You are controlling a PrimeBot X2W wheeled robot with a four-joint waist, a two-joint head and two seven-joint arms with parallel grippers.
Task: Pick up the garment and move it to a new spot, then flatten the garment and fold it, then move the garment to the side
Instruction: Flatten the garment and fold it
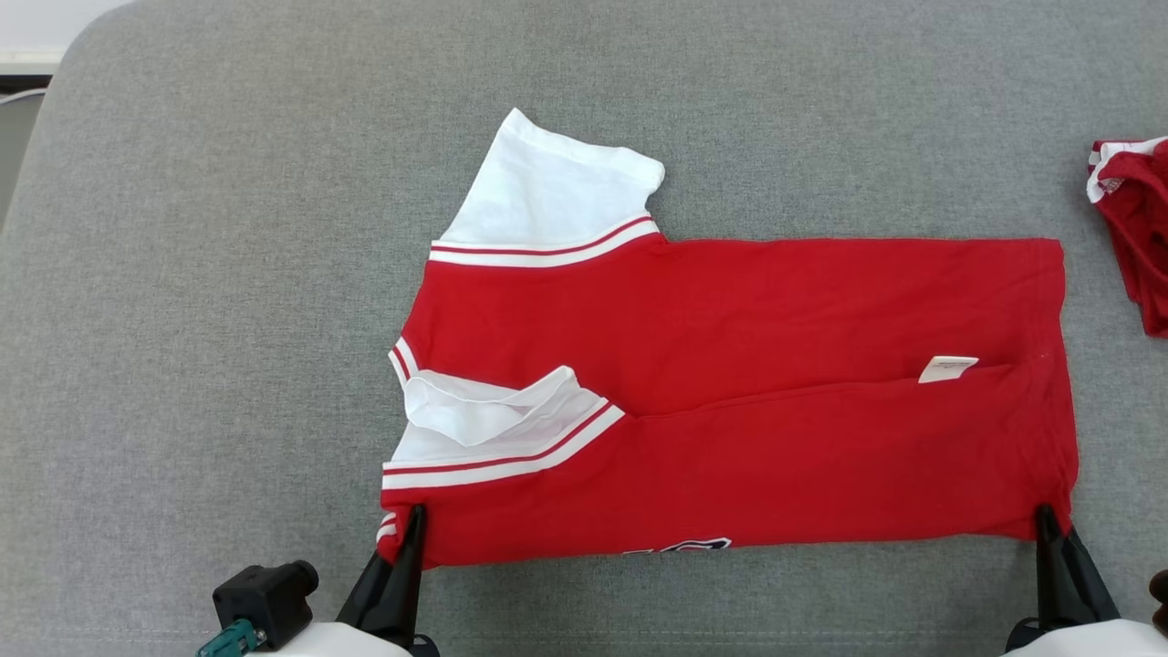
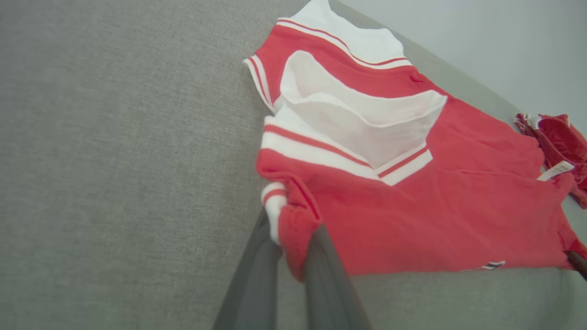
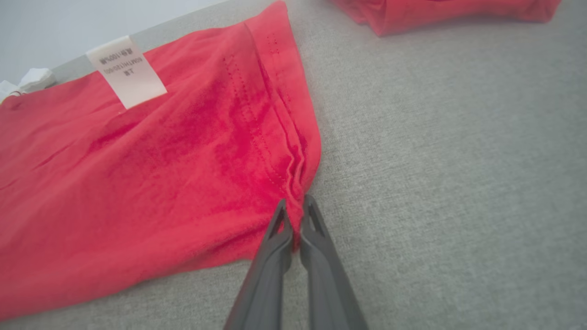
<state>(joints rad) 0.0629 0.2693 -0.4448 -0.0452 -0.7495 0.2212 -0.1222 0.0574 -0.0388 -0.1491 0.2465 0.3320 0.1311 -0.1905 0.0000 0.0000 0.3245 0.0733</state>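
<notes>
The garment (image 1: 730, 365), a red shirt with white sleeves, lies spread across the middle of the grey cloth-covered desk (image 1: 182, 319). Its neck end is toward the robot's left and its hem toward the right. Its near half is folded up over the middle, so one white sleeve (image 1: 493, 415) lies on top of the red cloth, while the other sleeve (image 1: 557, 192) sticks out at the far side. A white label (image 1: 947, 368) shows near the hem.

Both near corners of the garment are pinched. The left tool (image 1: 415, 527) is closed tight on the corner at the neck end, with red cloth and a striped trim bunched between its fingers. The right tool (image 3: 295, 204) is closed tight on the hem corner, where the stitched edge puckers between its tips.

Well apart, at the desk's right edge, lies another red-and-white cloth (image 1: 1136, 228), crumpled.
</notes>
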